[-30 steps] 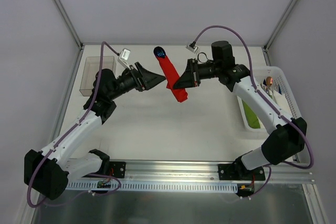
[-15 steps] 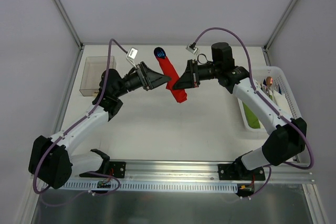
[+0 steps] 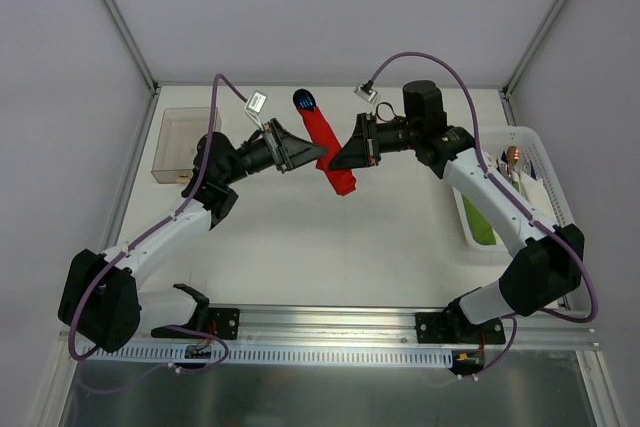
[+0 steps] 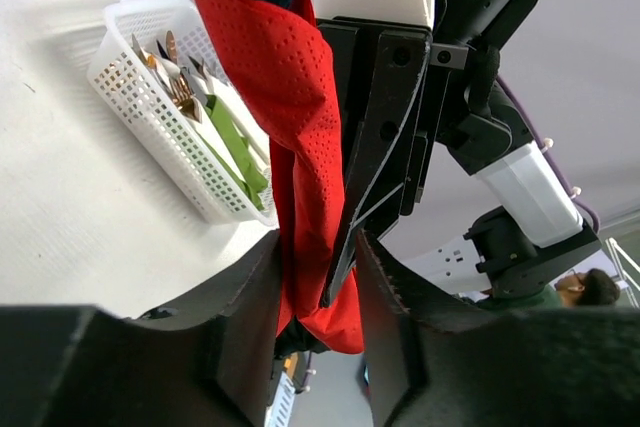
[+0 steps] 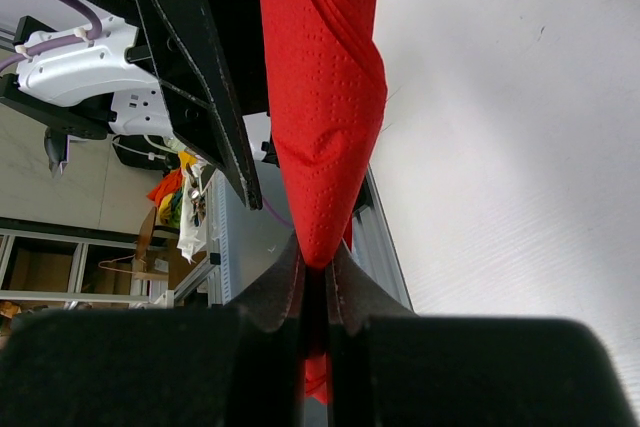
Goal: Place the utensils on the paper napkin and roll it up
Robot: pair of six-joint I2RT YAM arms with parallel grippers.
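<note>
Item: thin bright red paper napkin (image 3: pixel 329 151), rolled into a slim tube and held clear of the white table (image 3: pixel 300 247), a shiny blue-purple utensil head (image 3: pixel 304 100) protruding from its far end. Right gripper (image 5: pixel 314 282): pinched tight on the tube's lower end, unchanged. Left gripper (image 4: pixel 315 272): has shifted only slightly over the last second, its jaws narrowing from wide to a close straddle of the tube; whether they now press it cannot be told. Reading: rolling looks largely complete, with a second hold or handover probably under way. Markings: no legible brand, label or writing on anything.
</note>
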